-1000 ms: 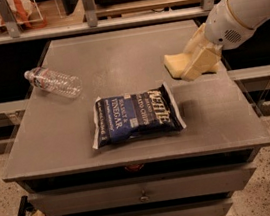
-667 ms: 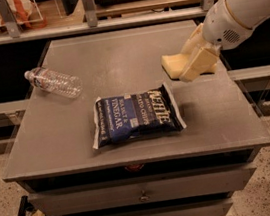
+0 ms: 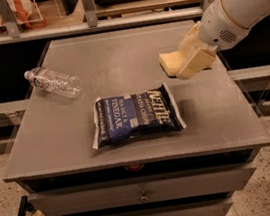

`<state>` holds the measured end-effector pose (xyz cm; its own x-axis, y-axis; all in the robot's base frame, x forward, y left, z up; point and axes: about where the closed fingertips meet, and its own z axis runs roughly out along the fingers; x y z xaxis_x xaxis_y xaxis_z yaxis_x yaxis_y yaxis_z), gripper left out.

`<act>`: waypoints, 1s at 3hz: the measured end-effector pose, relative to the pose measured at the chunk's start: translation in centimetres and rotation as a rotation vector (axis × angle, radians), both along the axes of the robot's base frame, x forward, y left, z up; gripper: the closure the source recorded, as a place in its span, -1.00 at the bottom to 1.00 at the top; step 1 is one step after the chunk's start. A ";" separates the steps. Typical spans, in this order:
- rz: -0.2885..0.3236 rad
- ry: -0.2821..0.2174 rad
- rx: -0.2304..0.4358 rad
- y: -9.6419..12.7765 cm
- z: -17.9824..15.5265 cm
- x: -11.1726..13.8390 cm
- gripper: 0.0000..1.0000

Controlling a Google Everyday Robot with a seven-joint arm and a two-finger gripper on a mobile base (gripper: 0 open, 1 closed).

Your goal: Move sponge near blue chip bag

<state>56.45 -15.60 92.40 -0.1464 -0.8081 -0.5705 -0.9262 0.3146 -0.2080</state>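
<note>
My claw (image 3: pixel 183 65), over the table's (image 3: pixel 116 47) right side, is opening at the sponge (image 3: pixel 168 62). The blue chip bag (image 3: pixel 136 116) lies nearer, to its left. A bottle (image 3: pixel 54 82) lies far left.

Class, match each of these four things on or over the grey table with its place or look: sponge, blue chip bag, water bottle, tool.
Things
1. sponge
2. blue chip bag
3. water bottle
4. tool

Descriptions
A. lies on its side, left part of the table
B. cream, over the right rear of the table
C. lies flat, front middle
D. pale yellow, at the tool's end

Pairs: 1-D, 2-C, 3-A, 4-B
</note>
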 end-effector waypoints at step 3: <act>0.037 0.007 0.003 0.6 -0.1 0.1 -1.00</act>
<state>56.55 -14.98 92.27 -0.1201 -0.8114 -0.5721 -0.9385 0.2807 -0.2010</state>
